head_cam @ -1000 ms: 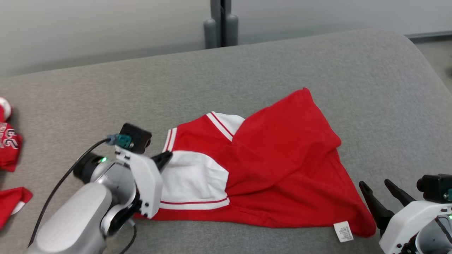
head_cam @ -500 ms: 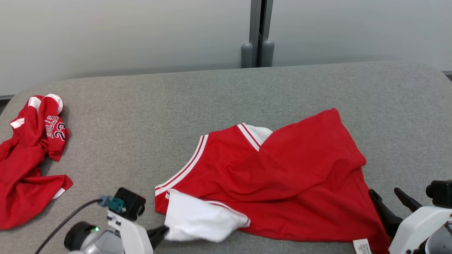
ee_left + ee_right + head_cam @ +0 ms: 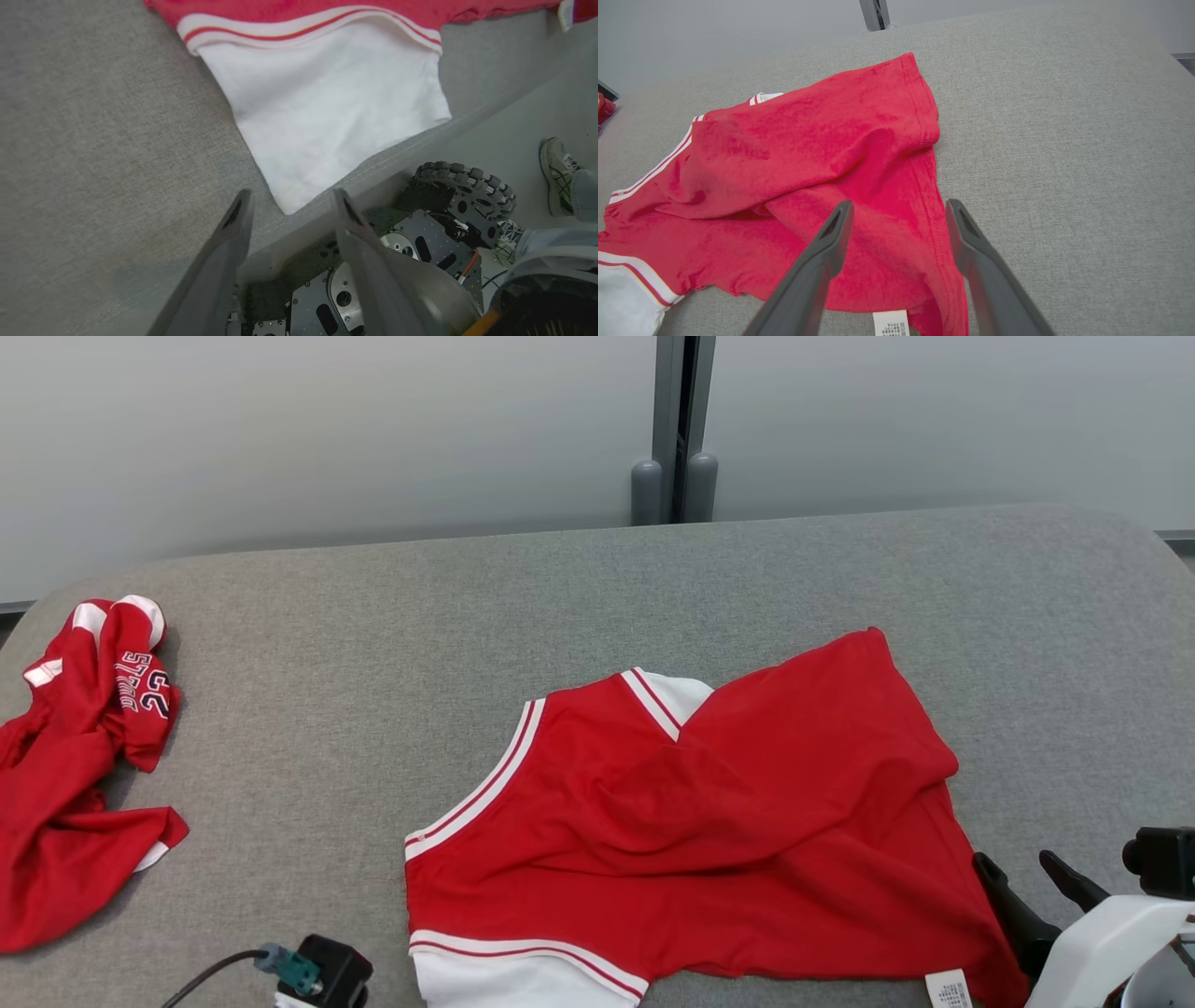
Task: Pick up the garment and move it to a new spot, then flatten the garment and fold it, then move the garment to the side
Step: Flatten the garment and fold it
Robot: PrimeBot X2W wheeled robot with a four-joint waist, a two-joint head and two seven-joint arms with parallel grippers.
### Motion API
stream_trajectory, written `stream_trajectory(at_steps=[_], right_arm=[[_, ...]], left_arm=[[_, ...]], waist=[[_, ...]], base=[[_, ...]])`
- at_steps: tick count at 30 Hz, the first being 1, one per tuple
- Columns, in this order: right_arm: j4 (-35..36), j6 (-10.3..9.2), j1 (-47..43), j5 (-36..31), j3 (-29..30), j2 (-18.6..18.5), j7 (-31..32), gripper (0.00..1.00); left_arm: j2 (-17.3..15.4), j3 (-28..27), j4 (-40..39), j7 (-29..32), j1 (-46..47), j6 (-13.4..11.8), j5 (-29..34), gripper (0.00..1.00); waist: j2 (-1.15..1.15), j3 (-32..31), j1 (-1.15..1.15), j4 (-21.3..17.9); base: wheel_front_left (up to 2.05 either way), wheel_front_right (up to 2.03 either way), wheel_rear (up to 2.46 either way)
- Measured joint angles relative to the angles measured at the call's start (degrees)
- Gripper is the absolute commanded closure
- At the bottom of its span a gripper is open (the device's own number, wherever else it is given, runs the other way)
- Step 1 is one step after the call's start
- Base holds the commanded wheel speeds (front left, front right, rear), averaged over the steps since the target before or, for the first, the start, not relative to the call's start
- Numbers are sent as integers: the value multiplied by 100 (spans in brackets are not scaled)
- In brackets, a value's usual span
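The red garment (image 3: 728,840) is lying rumpled on the grey worktop (image 3: 373,644), toward its near edge, with its white sleeve (image 3: 327,107) reaching right to that edge. The left claw (image 3: 292,193) is hovering just off the sleeve's corner, fingers spread wide and gripping nothing. The right claw (image 3: 899,204) is hovering over the garment's right hem, likewise gaping and empty. Another red jersey (image 3: 75,775) is sitting crumpled at the far left.

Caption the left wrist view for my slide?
Open left gripper just short of the white sleeve of the red shirt, at the edge of the grey table.
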State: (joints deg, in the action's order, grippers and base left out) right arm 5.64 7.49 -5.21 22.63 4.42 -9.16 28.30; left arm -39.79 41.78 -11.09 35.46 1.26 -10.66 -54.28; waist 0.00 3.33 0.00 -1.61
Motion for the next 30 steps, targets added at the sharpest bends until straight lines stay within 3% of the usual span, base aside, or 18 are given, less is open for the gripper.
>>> stream_trajectory(at_steps=[8, 16, 25, 30], right_arm=[[57, 1, -5, -42, -18, 67, -9, 0], [78, 0, 14, -48, -169, 105, -114, 0], [108, 1, 299, -135, -372, 171, -337, 0], [185, 0, 581, -198, -517, 171, -398, 0]], left_arm=[[-35, -270, -43, -688, 293, -77, 519, 0], [510, -453, 568, -1629, 1136, -45, 1136, 0], [1209, -254, 2179, -1524, 2520, 350, 1335, 0], [1484, -151, 3118, -1301, 3276, 761, 1313, 0]], waist=[[0, -7, 0, -118], [0, 52, 0, -333], [0, 408, 0, -629], [0, 706, 0, -846]], base=[[0, 0, 0], [0, 0, 0], [0, 0, 0], [0, 0, 0]])
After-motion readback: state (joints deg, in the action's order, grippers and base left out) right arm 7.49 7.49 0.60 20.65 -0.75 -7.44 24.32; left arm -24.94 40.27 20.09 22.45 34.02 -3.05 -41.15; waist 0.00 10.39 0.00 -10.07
